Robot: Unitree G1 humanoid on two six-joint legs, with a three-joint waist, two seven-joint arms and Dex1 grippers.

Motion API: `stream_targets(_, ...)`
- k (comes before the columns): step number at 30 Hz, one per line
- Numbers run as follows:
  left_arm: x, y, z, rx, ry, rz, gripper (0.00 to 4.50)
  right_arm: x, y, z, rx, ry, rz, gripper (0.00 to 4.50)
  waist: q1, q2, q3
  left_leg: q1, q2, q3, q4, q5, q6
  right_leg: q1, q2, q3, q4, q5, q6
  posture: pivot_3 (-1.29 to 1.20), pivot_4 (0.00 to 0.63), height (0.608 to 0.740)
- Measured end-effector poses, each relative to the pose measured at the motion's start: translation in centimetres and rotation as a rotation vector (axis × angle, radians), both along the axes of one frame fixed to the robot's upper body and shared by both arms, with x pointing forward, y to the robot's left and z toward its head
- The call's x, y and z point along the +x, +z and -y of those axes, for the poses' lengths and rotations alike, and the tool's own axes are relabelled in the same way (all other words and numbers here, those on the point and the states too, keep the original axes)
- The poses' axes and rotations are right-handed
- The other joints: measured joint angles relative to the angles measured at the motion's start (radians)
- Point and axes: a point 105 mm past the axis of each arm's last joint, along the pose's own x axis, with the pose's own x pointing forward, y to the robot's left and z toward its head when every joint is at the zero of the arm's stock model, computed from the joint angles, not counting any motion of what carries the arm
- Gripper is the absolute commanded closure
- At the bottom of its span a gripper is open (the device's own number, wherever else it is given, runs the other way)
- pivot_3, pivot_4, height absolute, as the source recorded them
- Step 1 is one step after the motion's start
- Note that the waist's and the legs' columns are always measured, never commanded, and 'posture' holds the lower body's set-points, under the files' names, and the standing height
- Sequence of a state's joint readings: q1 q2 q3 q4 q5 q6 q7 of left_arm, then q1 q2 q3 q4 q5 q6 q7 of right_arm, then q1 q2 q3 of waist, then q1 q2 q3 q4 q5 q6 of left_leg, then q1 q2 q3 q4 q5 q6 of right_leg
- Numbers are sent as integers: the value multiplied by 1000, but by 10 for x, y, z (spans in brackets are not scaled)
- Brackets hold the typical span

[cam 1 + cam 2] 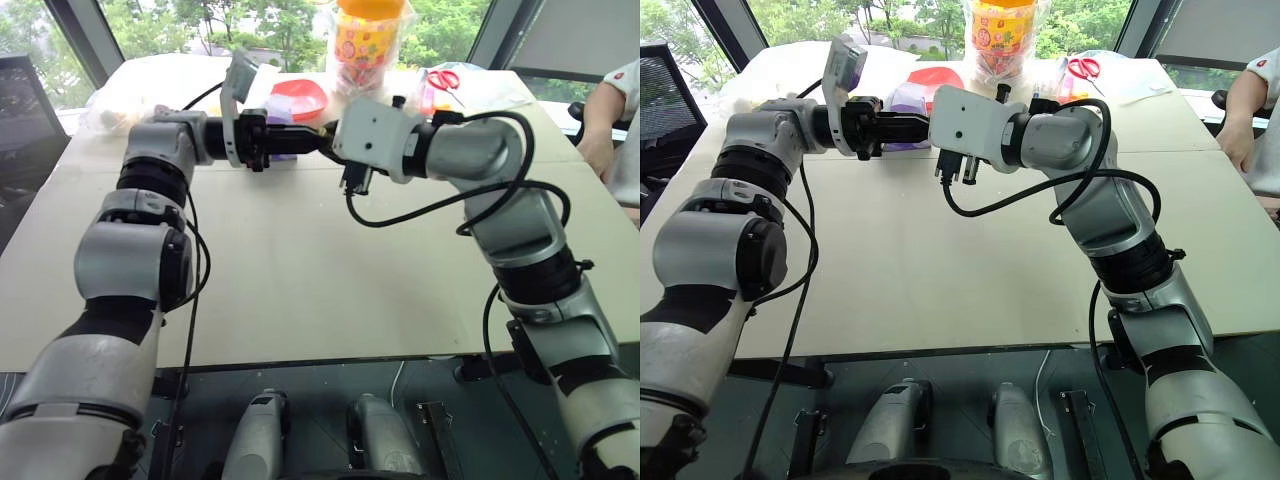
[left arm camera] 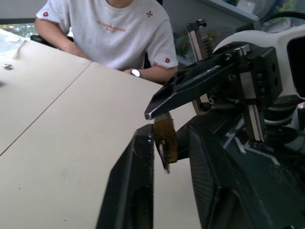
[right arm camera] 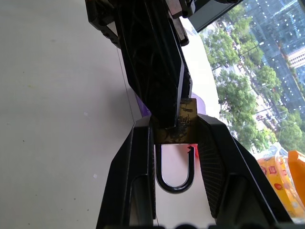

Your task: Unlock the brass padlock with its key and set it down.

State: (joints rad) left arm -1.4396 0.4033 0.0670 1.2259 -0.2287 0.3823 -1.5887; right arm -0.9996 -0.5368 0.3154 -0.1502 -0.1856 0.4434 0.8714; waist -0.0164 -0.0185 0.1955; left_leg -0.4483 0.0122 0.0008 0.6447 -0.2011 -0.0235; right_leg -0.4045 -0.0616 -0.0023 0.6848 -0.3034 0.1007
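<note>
Above the far middle of the worktop, the right claw clamps the brass padlock, while the left claw surrounds its key, grip impossible to tell.

Nothing can be read for certain. The brass padlock bears stamped marks too faint to make out. A person's white T-shirt carries a small, illegible orange line across the chest. The orange-lidded clear plastic jar, at twelve o'clock on the worktop, has a busy, unreadable print.
</note>
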Motion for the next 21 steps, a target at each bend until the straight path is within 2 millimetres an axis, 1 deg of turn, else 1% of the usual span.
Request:
stream_targets(7, 1, -3, 0, -5, 4, -2, 4490, 1, -2, 0, -9, -7, -2, 3797, 0, 0, 0, 0, 0, 0, 0, 0, 0, 0, 0, 0, 0, 0, 0, 0, 150, 740)
stream_targets(9, 1, -3, 1, -4, 7, 3, 4490, 1, -2, 0, -8, -10, -4, 2791, 0, 0, 0, 0, 0, 0, 0, 0, 0, 0, 0, 0, 0, 0, 0, 0, 150, 740)
stream_targets(11, 2, -3, 2, 0, 13, 15, 4490, -2, -4, 4, -3, -22, -17, 1952, 3, 0, 0, 0, 0, 0, 0, 0, 0, 0, 0, 0, 0, 0, 0, 0, 150, 740)
stream_targets(13, 3, -6, -2, -2, 28, 12, 4490, -7, -13, 15, -15, -44, -55, 906, 4, 0, 0, 0, 0, 0, 1, 0, 0, 0, 0, 0, 0, 0, 0, 0, 150, 740)
stream_targets(15, 4, -10, -8, -17, 39, -4, 4490, -9, -20, 31, 38, -102, -129, 43, 3, 0, 0, -1, 0, 0, 1, 0, 0, 0, 0, 0, 0, 0, 0, 0, 150, 740)
stream_targets(16, 4, -15, -12, -21, 41, -19, 4490, -11, -20, 40, 119, -139, -190, 43, 3, 0, 0, 0, 0, 0, 1, 0, 0, 0, 0, 0, 0, 0, 0, 0, 150, 740)
stream_targets(17, 3, -17, -12, -22, 40, -26, 4490, -12, -19, 44, 150, -152, -208, 43, 3, 0, 0, 0, 0, 0, 1, 0, 0, 0, 0, 0, 1, 0, 0, 0, 150, 740)
stream_targets(18, 3, -19, -13, -30, 34, -41, 4490, -15, -14, 48, 231, -165, -243, 43, 3, 0, 0, 0, 0, -1, 1, 0, 0, 0, 0, 0, 1, 0, 0, 0, 150, 740)
stream_targets(20, 2, -20, -13, -51, 28, -65, 4490, -18, -1, 56, 460, -186, -319, 43, 2, 0, 0, 0, 2, -1, 1, 0, 0, 0, 0, 0, 2, 0, 0, 0, 150, 740)
stream_targets(21, 1, -18, -12, -75, 18, -78, 4490, -18, 6, 62, 620, -201, -401, 43, 2, 0, 0, 0, 2, -1, 1, 0, 0, 0, 0, 0, 3, 0, 0, 0, 150, 740)
